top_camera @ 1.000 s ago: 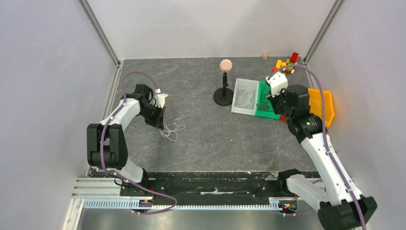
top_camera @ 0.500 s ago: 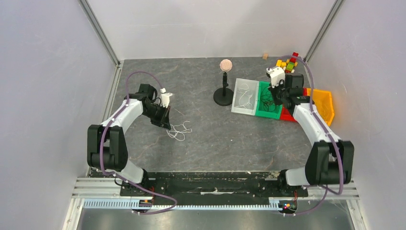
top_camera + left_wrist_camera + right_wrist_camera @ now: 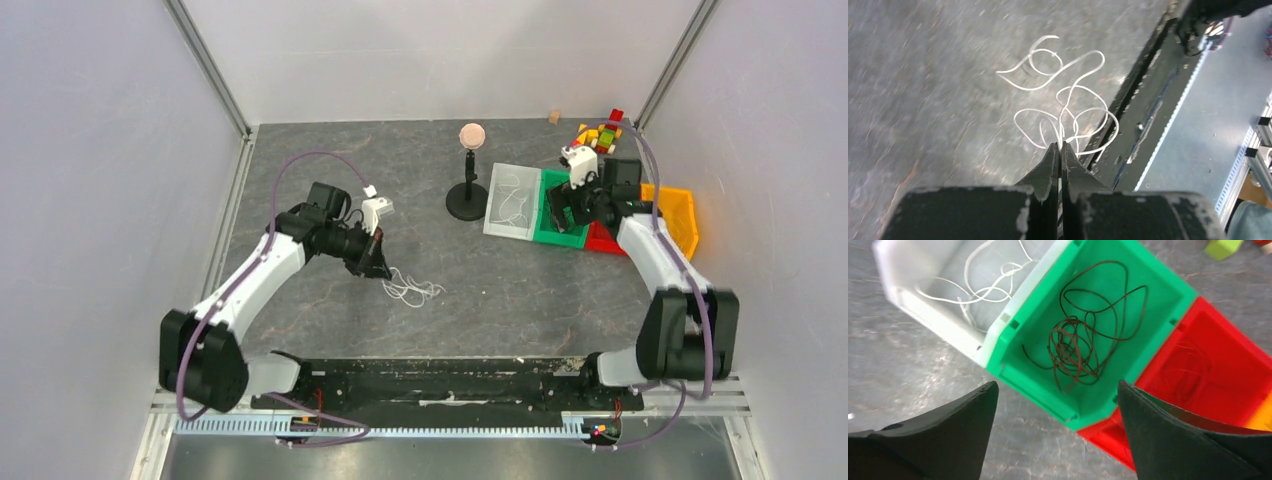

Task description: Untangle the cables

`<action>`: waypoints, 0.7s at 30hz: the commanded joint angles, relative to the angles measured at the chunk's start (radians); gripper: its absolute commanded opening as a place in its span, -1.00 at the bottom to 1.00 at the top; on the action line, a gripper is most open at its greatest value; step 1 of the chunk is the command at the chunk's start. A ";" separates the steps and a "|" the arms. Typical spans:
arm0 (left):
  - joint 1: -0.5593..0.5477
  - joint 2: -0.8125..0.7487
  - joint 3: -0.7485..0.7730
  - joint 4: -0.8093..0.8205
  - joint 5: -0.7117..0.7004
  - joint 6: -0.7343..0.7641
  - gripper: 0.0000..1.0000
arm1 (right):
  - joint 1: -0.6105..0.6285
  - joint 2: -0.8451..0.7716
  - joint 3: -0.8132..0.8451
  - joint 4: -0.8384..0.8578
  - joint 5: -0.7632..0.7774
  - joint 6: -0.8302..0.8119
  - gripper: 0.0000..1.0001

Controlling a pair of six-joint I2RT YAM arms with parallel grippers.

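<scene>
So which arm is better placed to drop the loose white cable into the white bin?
Left. The left gripper is shut on the white cable. The right gripper hangs open over the green bin, holding nothing, well away from that cable.

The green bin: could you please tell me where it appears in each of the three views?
Top external: the green bin sits right of centre, toward the far side.
Left wrist: not in it.
Right wrist: it fills the centre, with a dark cable inside.
Shared landmark: the white bin adjoining it, in both those views.
</scene>
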 commanded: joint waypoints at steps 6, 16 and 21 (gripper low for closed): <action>-0.237 -0.145 0.038 0.294 0.134 -0.287 -0.95 | 0.004 -0.413 0.070 -0.329 -0.373 0.008 0.96; -0.411 -0.086 0.112 0.186 0.064 -0.157 -0.96 | 0.086 -0.731 -0.197 -0.309 -0.404 0.081 0.96; -0.486 -0.089 0.142 0.121 0.016 -0.024 -0.95 | 0.072 -0.882 -0.271 -0.301 -0.439 0.078 0.96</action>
